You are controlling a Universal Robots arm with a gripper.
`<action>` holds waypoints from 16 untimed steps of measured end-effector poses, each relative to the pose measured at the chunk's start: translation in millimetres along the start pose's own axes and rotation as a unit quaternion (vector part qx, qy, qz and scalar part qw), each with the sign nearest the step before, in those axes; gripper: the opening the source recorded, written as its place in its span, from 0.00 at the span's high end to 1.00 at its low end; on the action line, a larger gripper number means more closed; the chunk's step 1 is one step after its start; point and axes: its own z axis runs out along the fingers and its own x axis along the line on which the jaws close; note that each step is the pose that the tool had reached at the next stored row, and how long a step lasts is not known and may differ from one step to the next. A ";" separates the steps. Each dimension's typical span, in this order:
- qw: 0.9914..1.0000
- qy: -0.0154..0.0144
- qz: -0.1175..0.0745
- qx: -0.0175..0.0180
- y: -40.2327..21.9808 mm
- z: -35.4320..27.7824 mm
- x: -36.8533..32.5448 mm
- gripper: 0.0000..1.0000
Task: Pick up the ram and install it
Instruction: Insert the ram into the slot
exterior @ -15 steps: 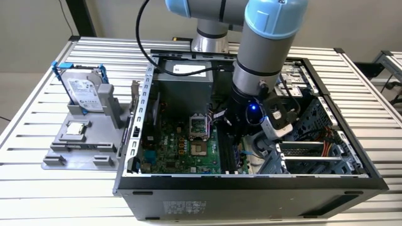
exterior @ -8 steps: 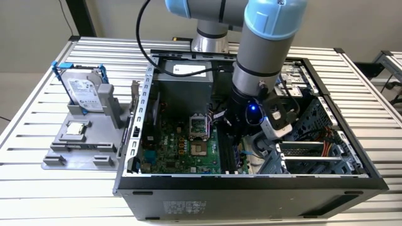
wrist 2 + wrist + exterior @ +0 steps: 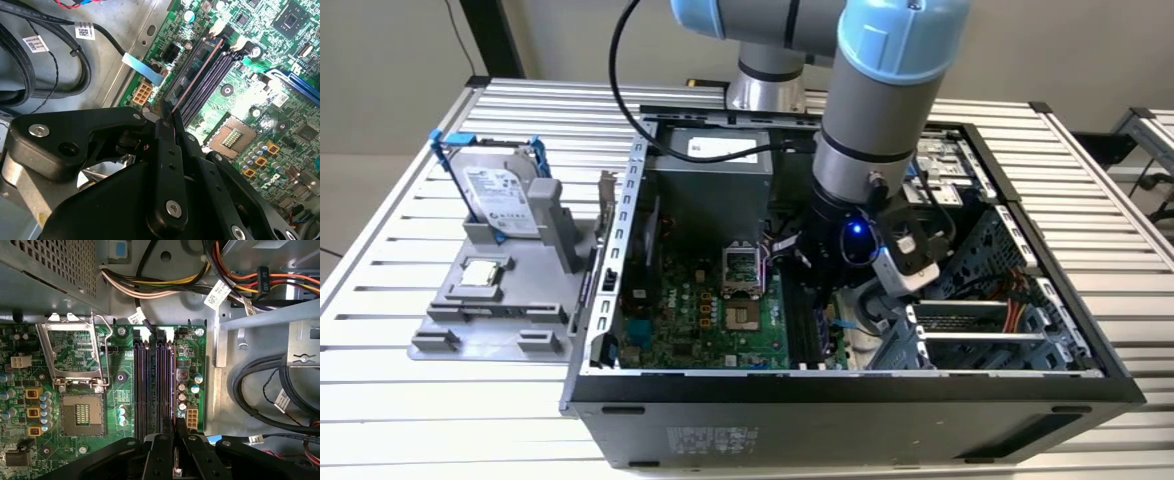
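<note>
At the exterior view's left, a grey plastic parts stand [image 3: 507, 300] rests on the slatted metal table [image 3: 400, 250], carrying the silver hard drive in its blue frame [image 3: 494, 190] upright and the small square silver processor chip [image 3: 482, 271] lying flat below it. Further right sits the open black computer case [image 3: 854, 400], its green motherboard [image 3: 707, 320] exposed, and over the board's right-hand part the grey and light-blue robot arm [image 3: 881, 110] reaches down into the case. The black two-fingered gripper [image 3: 167, 125] is closed narrowly on the ram [image 3: 197, 75], a long, thin, dark circuit-board stick seen edge-on in the second wrist view, running from the fingertips out along the row of black memory slots [image 3: 155, 385]. It appears to sit in or just above one slot, though from this angle I cannot tell whether it is fully seated (the white latches at the slot ends are too small to judge). The empty processor socket with its raised metal frame [image 3: 80, 390] lies beside the slots. The risk, as I judge it, is misalignment: if the stick is slightly tilted or offset along the slot, pressing down could jam its notch against the key, bend the board or leave one end unlatched.
</note>
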 end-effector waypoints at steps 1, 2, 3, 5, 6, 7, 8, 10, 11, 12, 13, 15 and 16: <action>1.000 0.000 0.000 0.000 0.0 0.0 0.4 1.00; 1.000 0.000 0.000 0.000 0.0 0.0 0.8 1.00; 1.000 0.000 0.000 0.000 0.0 0.0 0.9 1.00; 1.000 0.000 0.000 0.000 0.1 0.6 0.9 1.00; 1.000 0.000 0.000 0.000 0.1 0.9 0.9 1.00; 1.000 0.000 0.000 0.000 0.2 1.4 1.0 1.00; 1.000 0.000 0.000 0.000 0.2 1.9 1.0 1.00; 1.000 0.000 0.000 0.001 0.3 2.6 1.0 1.00; 1.000 0.000 0.000 0.001 0.5 3.2 1.1 1.00; 1.000 0.000 0.000 0.001 0.7 4.0 1.1 1.00; 1.000 0.000 0.000 0.001 0.9 4.7 1.1 1.00; 1.000 0.000 0.000 0.001 0.9 4.8 1.1 1.00; 1.000 0.000 0.000 0.001 0.9 4.8 1.1 1.00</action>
